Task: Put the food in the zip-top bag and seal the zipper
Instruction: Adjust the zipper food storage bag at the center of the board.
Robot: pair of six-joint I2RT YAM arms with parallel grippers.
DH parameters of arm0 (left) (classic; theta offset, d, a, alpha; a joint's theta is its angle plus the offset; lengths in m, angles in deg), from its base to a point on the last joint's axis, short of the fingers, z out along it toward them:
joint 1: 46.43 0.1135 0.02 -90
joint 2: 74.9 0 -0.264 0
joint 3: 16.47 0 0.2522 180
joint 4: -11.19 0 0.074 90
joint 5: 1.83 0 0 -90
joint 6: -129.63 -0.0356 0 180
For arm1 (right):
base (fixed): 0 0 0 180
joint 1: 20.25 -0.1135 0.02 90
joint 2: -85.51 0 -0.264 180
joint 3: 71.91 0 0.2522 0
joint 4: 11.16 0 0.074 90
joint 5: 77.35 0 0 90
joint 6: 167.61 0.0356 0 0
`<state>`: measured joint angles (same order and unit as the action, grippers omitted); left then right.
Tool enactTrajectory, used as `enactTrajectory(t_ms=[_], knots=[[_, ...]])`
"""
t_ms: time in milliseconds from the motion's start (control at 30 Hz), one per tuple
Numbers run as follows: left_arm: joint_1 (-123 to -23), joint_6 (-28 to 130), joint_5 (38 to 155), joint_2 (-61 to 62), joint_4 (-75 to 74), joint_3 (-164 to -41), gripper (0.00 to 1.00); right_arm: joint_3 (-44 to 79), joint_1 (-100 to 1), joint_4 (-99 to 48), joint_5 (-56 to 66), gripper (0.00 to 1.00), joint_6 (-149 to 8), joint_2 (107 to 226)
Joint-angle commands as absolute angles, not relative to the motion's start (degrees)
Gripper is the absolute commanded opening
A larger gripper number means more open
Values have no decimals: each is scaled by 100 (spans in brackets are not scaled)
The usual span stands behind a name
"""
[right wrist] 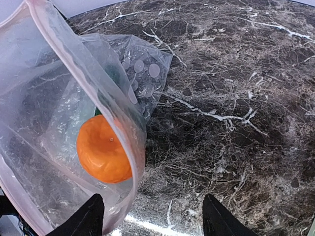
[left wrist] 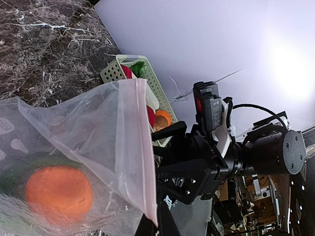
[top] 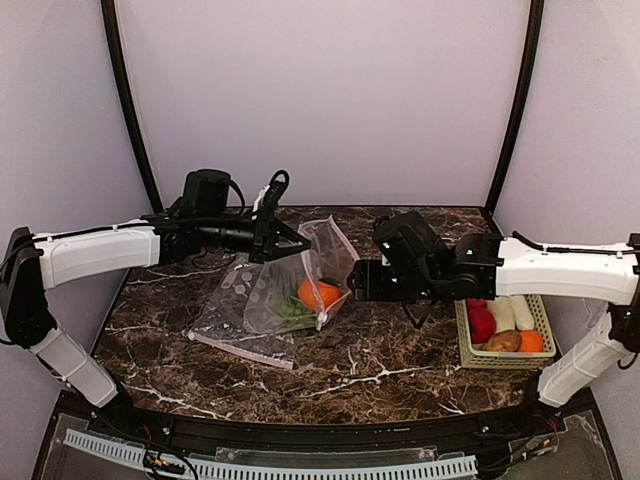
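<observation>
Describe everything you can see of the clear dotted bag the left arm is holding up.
The zip-top bag is clear, floppy plastic printed with white dots, with a pinkish zipper strip along its mouth. The mouth is unsealed and gapes toward the right gripper, which is open close in front of it. The left gripper is shut on the upper rim, holding that side up while the bag's bottom sags onto the marble table. Inside lie an orange toy fruit and something leafy green.

Soft, even light filled the room. Beyond the left hand, white glare bloomed on the wall. The zip-top bag, close beside the right hand, looked blurred. The table below showed a pale sheen.
</observation>
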<state>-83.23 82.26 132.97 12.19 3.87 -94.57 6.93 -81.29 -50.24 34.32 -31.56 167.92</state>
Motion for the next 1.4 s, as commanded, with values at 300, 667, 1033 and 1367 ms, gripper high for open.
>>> enactTrajectory(t_ms=[300, 667, 1033, 1367], knots=[[-8308, 7967, 13143, 970, 90, -9497, 1, 1066, -7851, -4686, 2517, 0, -3073, 17051], [-7961, 7355, 13161, 818, -1394, -11114, 1, 3413, -7909, -5004, 1942, 0, -4306, 17169], [-7869, 7244, 13203, 598, -1768, -10971, 1, 2963, -7910, -5066, 1856, 0, -3936, 17440], [-7825, 7091, 13268, 624, -1908, -11108, 1, 2203, -7899, -5172, 2310, 0, -3702, 16974]])
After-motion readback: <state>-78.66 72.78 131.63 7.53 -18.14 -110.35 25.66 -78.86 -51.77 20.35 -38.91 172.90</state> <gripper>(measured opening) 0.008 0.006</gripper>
